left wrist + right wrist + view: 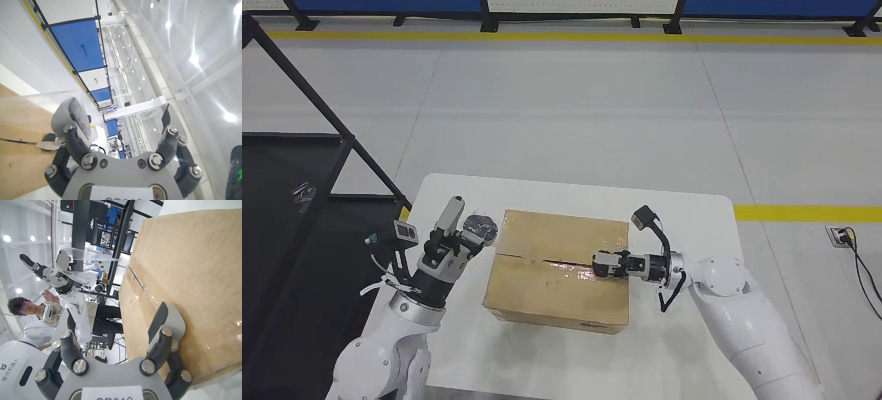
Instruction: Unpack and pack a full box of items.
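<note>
Sitting closed on the surface [682, 215], cardboard box [552, 285]; right gripper [602, 266] released, one finger [170, 317] on its top by the seam [542, 262]; left gripper [466, 224] released beside it, clear tape [94, 255] clinging.

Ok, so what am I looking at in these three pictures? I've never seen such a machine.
A robot with two arms, each ending in a two-fingered gripper. One picture looks down from above the arms; the other two come from cameras on its wrists. On the white table stands a closed cardboard box. The right gripper, open, is at the box's top, by the seam. The left gripper, also open, is raised beside the box, clear tape clinging to one finger.
</note>
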Available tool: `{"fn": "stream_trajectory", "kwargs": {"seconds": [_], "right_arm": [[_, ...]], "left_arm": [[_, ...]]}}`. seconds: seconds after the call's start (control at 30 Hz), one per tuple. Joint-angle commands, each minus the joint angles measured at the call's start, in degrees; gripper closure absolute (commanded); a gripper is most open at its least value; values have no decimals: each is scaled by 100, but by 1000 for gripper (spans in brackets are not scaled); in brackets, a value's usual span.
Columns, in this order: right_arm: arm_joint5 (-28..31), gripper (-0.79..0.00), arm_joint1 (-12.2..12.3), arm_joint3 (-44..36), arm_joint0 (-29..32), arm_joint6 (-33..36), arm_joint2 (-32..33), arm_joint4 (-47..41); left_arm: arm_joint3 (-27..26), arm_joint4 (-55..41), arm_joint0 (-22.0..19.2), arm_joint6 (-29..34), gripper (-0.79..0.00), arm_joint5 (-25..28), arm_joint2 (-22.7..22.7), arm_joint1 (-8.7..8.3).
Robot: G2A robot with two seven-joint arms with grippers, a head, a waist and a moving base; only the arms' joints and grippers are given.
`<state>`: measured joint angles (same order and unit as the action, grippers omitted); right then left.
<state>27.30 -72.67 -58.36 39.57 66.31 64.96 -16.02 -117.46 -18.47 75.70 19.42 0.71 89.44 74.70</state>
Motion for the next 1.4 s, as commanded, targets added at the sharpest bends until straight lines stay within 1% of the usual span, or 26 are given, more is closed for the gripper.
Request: {"fn": "stream_trajectory", "kwargs": {"seconds": [0.0,0.1,0.17,0.47,0.53,0.63,0.7,0.73,0.83,1.17,1.2,1.27,1.37], "right_arm": [[13,-785,9,-233,123,-492,3,304],[-212,-785,33,-916,459,-1446,-28,1130],[-385,-785,57,-1405,698,-1901,-28,1627],[-385,-785,57,-1405,698,-1901,-28,1627],[-403,-785,57,-1561,769,-1860,-100,1699],[20,-785,72,-1849,877,-1592,-122,1447],[313,-785,88,-1912,914,-1403,-89,1190],[427,-785,95,-1945,906,-1408,-68,1204],[531,-785,98,-2108,971,-1823,-77,1668],[531,-785,98,-2108,971,-1823,-77,1668],[558,-785,98,-2186,1008,-1971,-65,1768],[796,-785,104,-2387,1117,-2292,-56,2141],[1026,-785,112,-2724,1300,-2811,-73,2964]], "left_arm": [[57,-220,-16,102,-785,-48,97,-10],[90,-293,-62,123,-785,-128,162,-22],[72,-278,-91,110,-785,-171,161,-28],[16,-295,-266,99,-785,-306,47,-43],[38,-337,-302,100,-785,-328,30,-45],[76,-339,-347,84,-785,-347,-26,-47],[98,-337,-365,82,-785,-353,-81,-48],[110,-346,-376,83,-785,-355,-107,-47],[131,-357,-407,65,-785,-366,-163,-48],[159,-322,-400,31,-785,-343,-271,-58],[163,-324,-408,27,-785,-352,-285,-59],[156,-294,-425,17,-785,-375,-318,-61],[144,-246,-449,9,-785,-409,-372,-64]]}}
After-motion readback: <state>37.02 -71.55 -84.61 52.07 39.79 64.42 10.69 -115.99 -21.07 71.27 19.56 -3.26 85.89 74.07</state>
